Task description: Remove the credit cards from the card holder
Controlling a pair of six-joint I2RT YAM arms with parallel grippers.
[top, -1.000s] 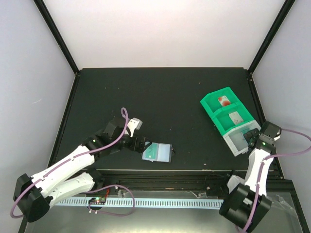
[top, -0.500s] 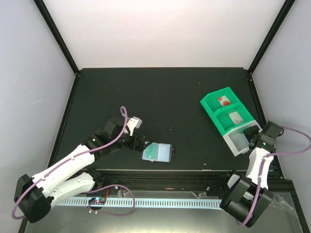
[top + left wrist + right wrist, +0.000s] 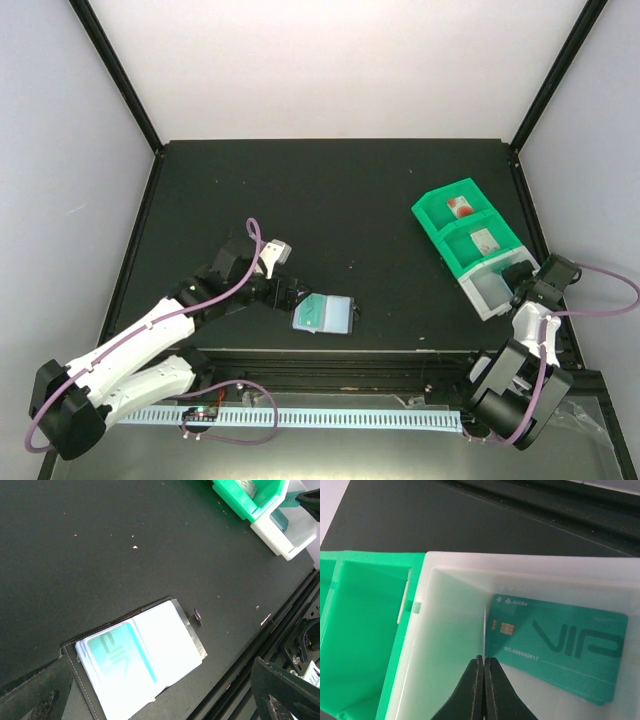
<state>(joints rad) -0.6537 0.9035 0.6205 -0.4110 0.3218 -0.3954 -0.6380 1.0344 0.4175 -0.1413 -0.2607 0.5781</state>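
Your left claw [image 3: 291, 297] sits spread wide just left of the open card holder [image 3: 135, 665], a teal credit card [image 3: 117, 652] showing inside it, while your right claw [image 3: 483, 658], pinched together on a teal card, hovers well right of the holder above a teal VIP card [image 3: 560, 645] in a white bin [image 3: 445, 630].

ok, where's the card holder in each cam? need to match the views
Top external: the card holder lies open near the table's front edge, left of centre.
Left wrist: bottom, left of centre, with a teal card on its left half.
Right wrist: not in it.
Shared landmark: the green tray, top right in left wrist, left side in right wrist.
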